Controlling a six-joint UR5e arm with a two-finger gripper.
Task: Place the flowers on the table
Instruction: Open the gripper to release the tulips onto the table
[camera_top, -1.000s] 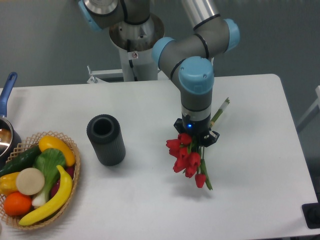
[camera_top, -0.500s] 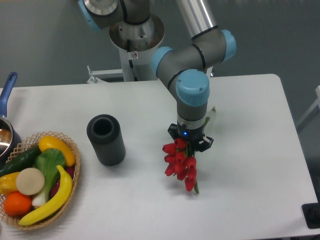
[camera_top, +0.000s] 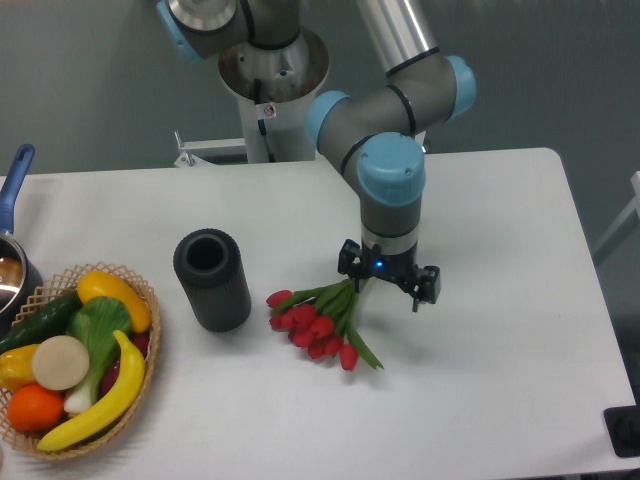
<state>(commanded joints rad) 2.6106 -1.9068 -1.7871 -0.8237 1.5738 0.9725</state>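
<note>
A bunch of red tulips with green stems lies flat on the white table, blooms pointing left toward the black vase. My gripper hangs just above the stem ends at the right of the bunch, its jaws spread wide apart and holding nothing. The stems run up under the gripper, so their ends are partly hidden.
A black ribbed cylindrical vase stands upright left of the flowers. A wicker basket of fruit and vegetables sits at the table's left front edge. A pot with a blue handle is at the far left.
The tulips hung down from my shut gripper before. Now they lie on the table, swung leftward, and the jaws have opened and let them go.
</note>
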